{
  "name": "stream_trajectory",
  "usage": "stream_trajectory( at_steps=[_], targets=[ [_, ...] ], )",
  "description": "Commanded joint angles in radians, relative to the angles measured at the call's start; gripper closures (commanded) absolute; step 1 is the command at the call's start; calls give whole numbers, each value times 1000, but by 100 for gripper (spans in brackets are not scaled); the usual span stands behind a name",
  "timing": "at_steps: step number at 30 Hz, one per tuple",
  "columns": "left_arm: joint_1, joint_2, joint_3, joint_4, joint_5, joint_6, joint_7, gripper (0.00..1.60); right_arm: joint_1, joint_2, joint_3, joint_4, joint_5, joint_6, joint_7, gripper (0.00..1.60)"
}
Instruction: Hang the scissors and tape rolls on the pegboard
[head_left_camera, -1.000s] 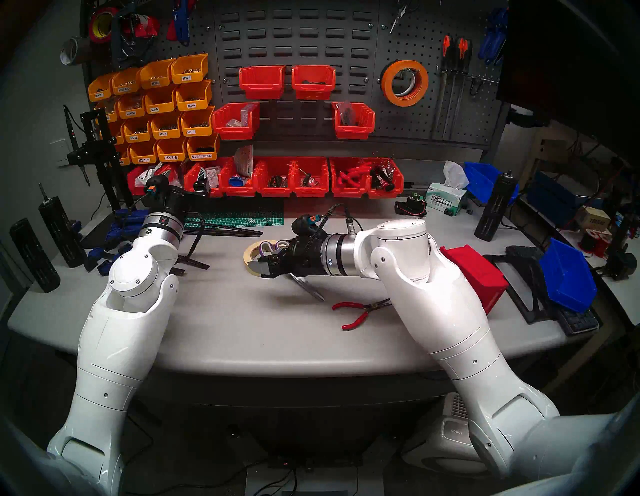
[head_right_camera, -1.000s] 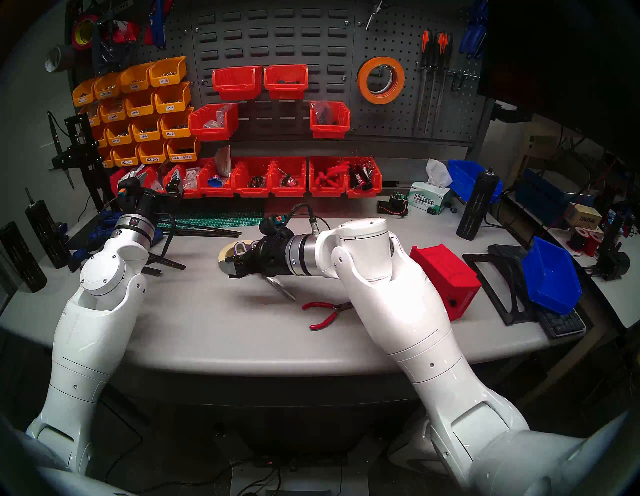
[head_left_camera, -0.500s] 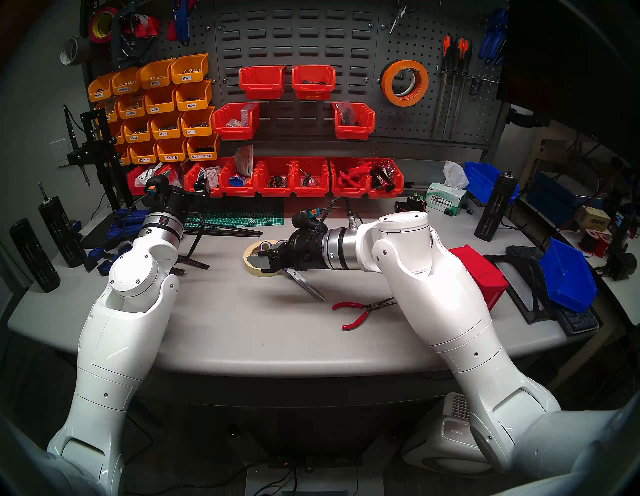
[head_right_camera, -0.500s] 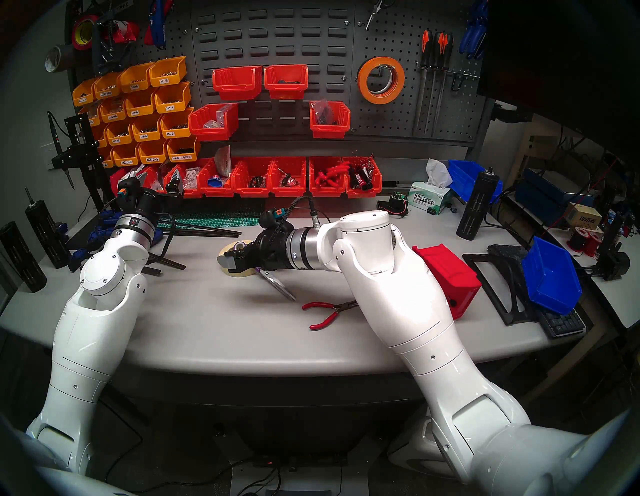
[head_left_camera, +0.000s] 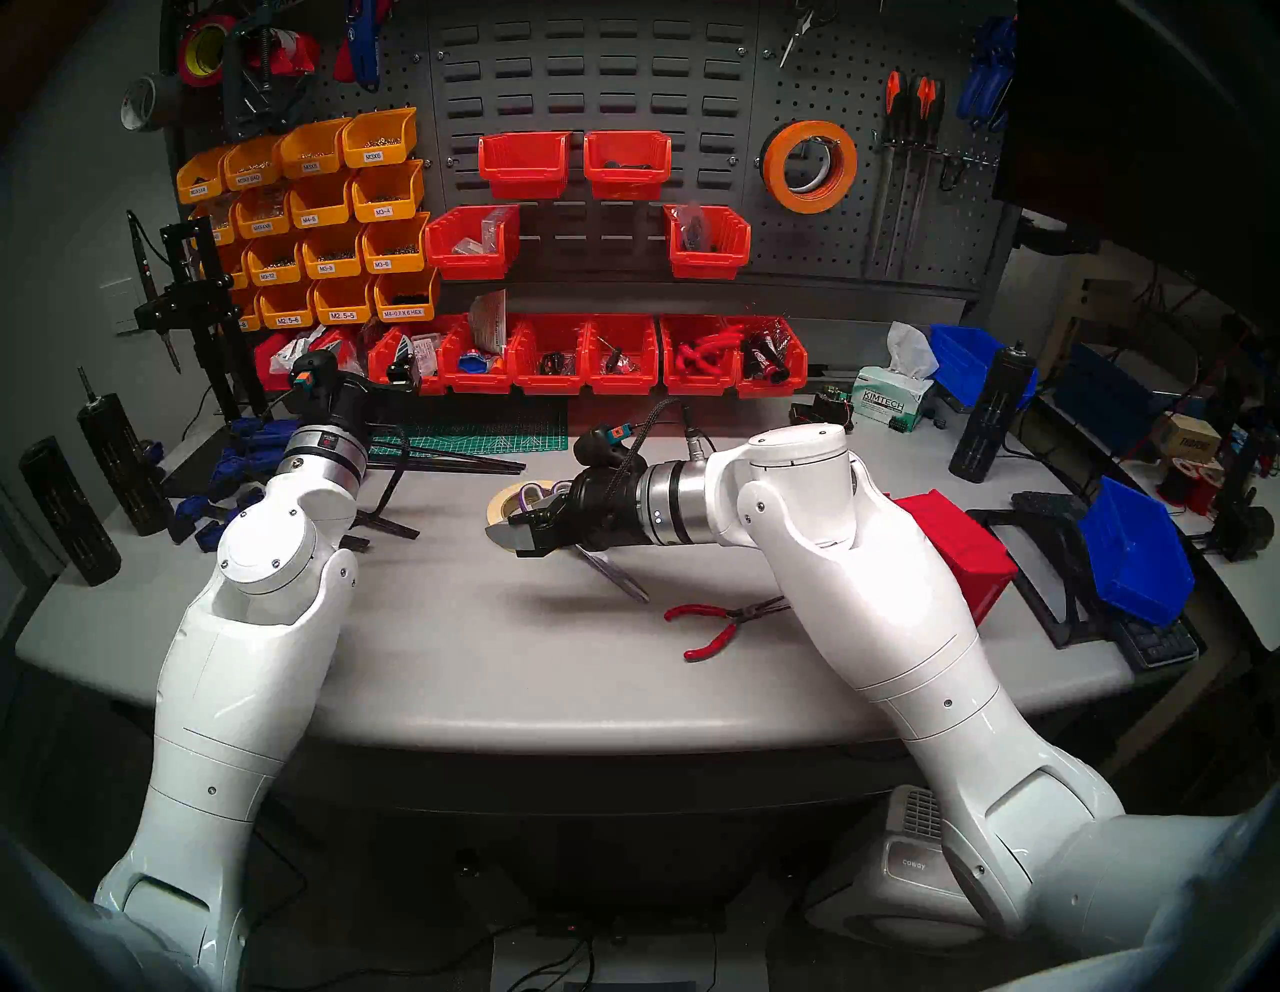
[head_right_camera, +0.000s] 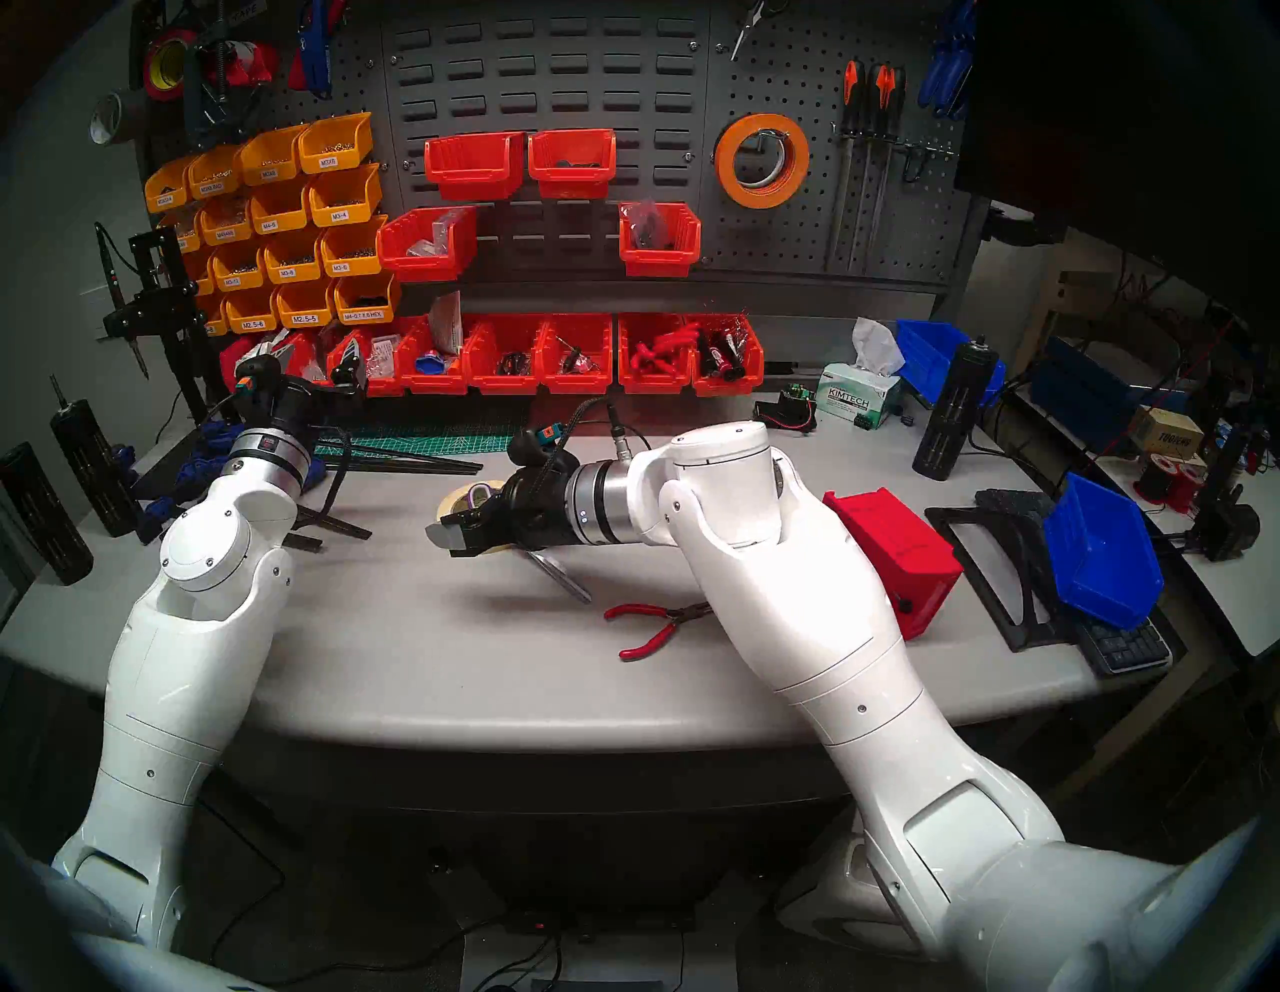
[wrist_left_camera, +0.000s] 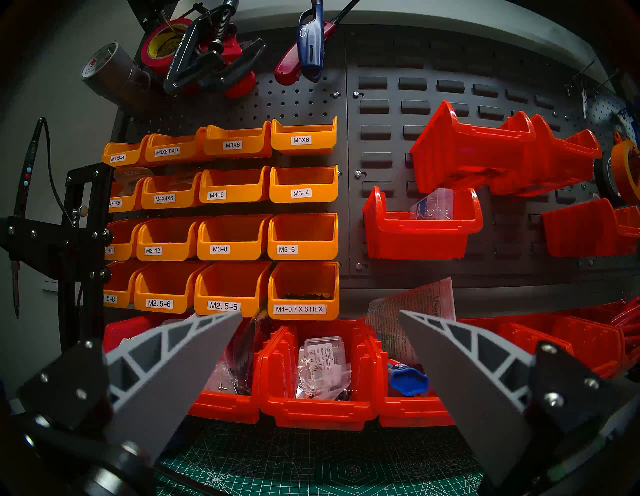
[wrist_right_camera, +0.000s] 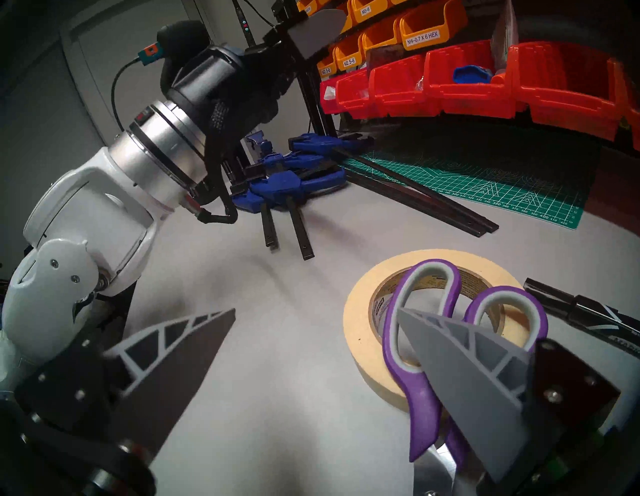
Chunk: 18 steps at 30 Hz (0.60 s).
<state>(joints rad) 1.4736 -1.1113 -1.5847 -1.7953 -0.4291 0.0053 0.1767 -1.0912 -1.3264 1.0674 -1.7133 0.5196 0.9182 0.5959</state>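
Head views: the orange tape roll (head_left_camera: 810, 165) hangs on the pegboard (head_left_camera: 859, 228). Right wrist view: the right gripper (wrist_right_camera: 317, 346), spread wide and empty, hovers by the scissors (wrist_right_camera: 420, 350) (handles atop the cream tape roll (wrist_right_camera: 363, 322)), seemingly untouched. Next, I judge, it closes on a handle.

Scissors (wrist_right_camera: 419, 353) blades cut off by frame edge; right hand (head_left_camera: 516, 530) partly hides handles.

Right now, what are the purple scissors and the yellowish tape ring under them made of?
The scissors: handles look like matte purple plastic with a softer grey lining; blades are shiny bare metal, reflecting light. The cream tape roll: dull papery masking tape on what looks like a brown printed cardboard core.
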Motion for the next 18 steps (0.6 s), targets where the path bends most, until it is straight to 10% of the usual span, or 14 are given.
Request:
stream_trajectory(
  at_steps=[1, 18],
  targets=[
    [-30, 1, -13, -29, -2, -12, 2, 0, 41, -11, 0, -10, -1, -18, 13, 0],
    [-30, 1, -13, -29, -2, -12, 2, 0, 69, -27, -22, 31, -9, -41, 19, 0]
  ],
)
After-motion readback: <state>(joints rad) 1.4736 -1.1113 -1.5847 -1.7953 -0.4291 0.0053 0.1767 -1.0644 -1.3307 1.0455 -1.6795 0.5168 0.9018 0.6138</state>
